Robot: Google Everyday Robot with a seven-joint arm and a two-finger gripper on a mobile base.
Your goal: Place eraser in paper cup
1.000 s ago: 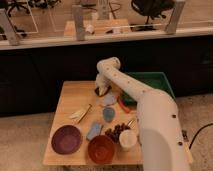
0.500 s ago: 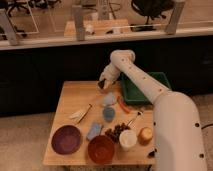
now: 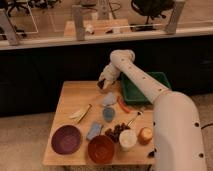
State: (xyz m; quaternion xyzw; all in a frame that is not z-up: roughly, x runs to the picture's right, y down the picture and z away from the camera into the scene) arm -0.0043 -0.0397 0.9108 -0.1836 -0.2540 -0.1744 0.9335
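Jaws of the gripper (image 3: 103, 84) clamp the eraser (image 3: 101, 87) above the table (image 3: 75, 97), far from the paper cup (image 3: 127, 139).

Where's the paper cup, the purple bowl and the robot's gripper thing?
paper cup (image 3: 127, 138): camera view, middle of its pale top.
purple bowl (image 3: 65, 139): camera view, its bare inside.
gripper (image 3: 103, 85): camera view, arm's tip, over the table's (image 3: 75, 97) far edge.

table (image 3: 75, 97) | purple bowl (image 3: 66, 139), orange bowl (image 3: 101, 149), paper cup (image 3: 127, 139) (jaws over far edge)
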